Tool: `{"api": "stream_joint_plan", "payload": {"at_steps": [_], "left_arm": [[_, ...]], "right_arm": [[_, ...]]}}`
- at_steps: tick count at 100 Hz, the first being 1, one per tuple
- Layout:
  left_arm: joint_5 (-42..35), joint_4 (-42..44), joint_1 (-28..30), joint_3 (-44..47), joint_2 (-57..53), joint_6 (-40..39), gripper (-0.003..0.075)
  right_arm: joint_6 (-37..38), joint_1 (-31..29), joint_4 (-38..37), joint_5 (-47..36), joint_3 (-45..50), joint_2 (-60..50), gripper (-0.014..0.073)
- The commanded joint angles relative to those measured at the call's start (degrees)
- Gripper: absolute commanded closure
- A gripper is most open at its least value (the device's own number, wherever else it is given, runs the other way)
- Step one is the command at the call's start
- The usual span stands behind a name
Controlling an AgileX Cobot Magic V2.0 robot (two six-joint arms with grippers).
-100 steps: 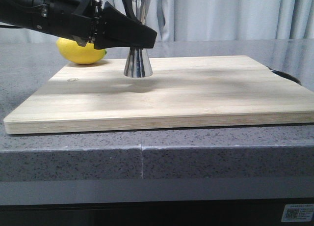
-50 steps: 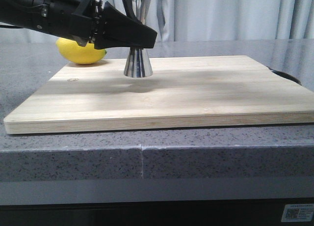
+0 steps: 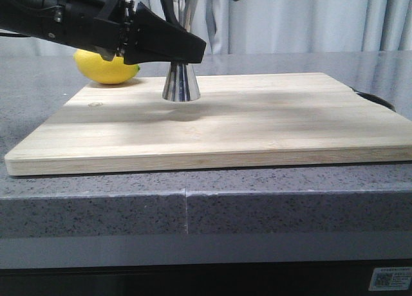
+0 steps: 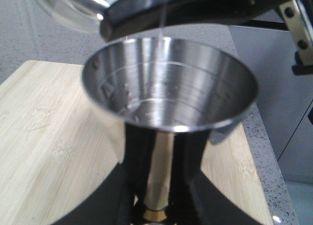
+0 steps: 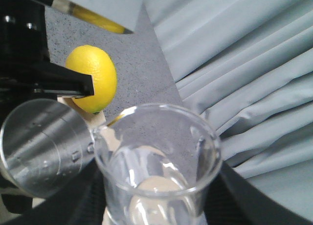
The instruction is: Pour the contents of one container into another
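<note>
Almost nothing had moved since a second earlier: only the right arm's dark tip at the top of the front view sat slightly lower and further right; jigger, board and left arm were unchanged.

Left gripper [image 3: 196, 49] stayed clamped on the waist of the mirror-polished steel hourglass jigger [image 3: 180, 82], which was held upright just above the pale wooden cutting board [image 3: 257, 122], toward its back-left. Gold band visible between the fingers in the left wrist view.

Right gripper [image 5: 151, 205] held the small clear glass beaker [image 5: 156, 161], fingers closed around its body. Beaker was tilted, lip right over the jigger's upper cup [image 4: 168, 83]. Thin clear stream was falling into the cup, shallow pool already at the bottom. Pour looked midway.

Risks:
- stream landed near the cup's back rim; small beaker drift would likely put liquid on the board
- steeper tilt could surge and overfill the small cup
- beaker lip close to the steel rim; contact could knock the jigger in the left grip

Yellow lemon [image 3: 106, 67] sat on the grey speckled counter [image 3: 290, 199] behind the board, out of the way.
</note>
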Motion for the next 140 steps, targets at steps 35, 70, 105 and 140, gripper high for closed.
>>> {"api": "stream_joint_plan", "payload": {"at_steps": [35, 70, 105, 140], "left_arm": [[5.52, -4.30, -0.59, -1.62, -3.17, -0.36, 0.0739], [5.52, -4.30, -0.59, -1.62, -3.17, -0.36, 0.0739], [5.52, -4.30, -0.59, -1.62, -3.17, -0.36, 0.0739], [5.52, -4.30, -0.48, -1.62, -3.17, -0.36, 0.0739]], "right_arm": [[-0.12, -0.05, -1.66, -1.83, -2.15, -2.36, 0.0347], [-0.12, -0.05, -3.15, -1.69, -2.15, -2.36, 0.0347], [-0.12, -0.05, -4.72, -1.57, -2.15, -2.36, 0.0347], [-0.12, -0.05, -6.24, -1.57, -2.15, -2.36, 0.0347]]}}
